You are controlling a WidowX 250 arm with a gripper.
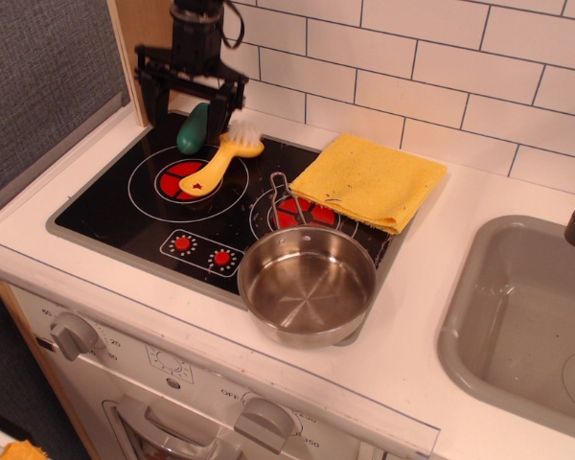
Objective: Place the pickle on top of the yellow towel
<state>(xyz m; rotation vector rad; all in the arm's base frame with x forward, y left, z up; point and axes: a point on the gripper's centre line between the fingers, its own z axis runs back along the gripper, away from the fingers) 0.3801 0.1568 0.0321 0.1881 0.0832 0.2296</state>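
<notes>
The dark-green pickle (195, 129) lies on the back left of the black stovetop, close to the head of a yellow brush (218, 163). My gripper (189, 103) is open, its two black fingers straddling the pickle from above, one at the stove's left edge and one by the brush bristles. The folded yellow towel (368, 179) lies flat on the back right of the stove, partly on the white counter.
A steel pot (307, 285) stands at the stove's front right, its handle pointing back towards the towel. A grey sink (517, 326) is at the right. A wooden panel (139, 43) and white tiled wall bound the back.
</notes>
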